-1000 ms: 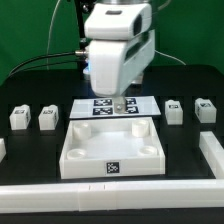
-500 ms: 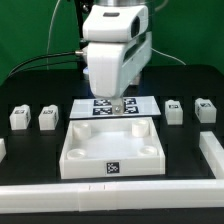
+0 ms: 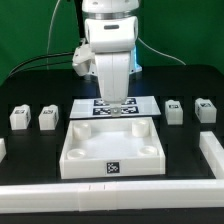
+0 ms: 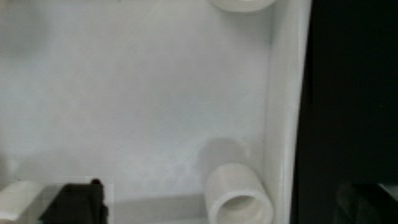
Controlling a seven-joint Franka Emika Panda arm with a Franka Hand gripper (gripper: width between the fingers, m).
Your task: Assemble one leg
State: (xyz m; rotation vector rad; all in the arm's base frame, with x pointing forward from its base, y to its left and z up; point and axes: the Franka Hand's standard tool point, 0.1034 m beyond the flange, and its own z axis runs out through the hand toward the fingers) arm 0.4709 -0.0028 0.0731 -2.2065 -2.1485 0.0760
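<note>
Starting at the exterior view's left of the big white panel [image 3: 110, 148]: two legs sit on the black desk [image 3: 30, 95], the outer leg [image 3: 19, 118] and the inner leg [image 3: 47, 118]. They lie on their sides, just beside each other but not touching, each showing a small black-and-white square tag. There is no readable writing on either, only the tag pattern.

On to the panel itself, square in the middle, with round sockets in its corners and one more square tag on its near wall. No lettering there either.

Just behind the panel's far wall lies the marker board [image 3: 148, 103], flat, with its printed tags partly covered by the arm. The claw [image 3: 120, 107] hangs over that far wall, pointing straight down and holding nothing.

The wrist view backs that up. The dark fingers [image 4: 75, 202] stand apart, the claw [image 4: 217, 203] is wide open, and the panel's white floor, its wall and a round socket [image 4: 231, 195] lie below it.

To the exterior view's right of the panel lie two more: the third leg [image 3: 174, 110] and the fourth leg [image 3: 204, 108]. They are on their sides, tagged and near each other but separate. All four legs are well apart from the claw, with none in a socket.
</note>
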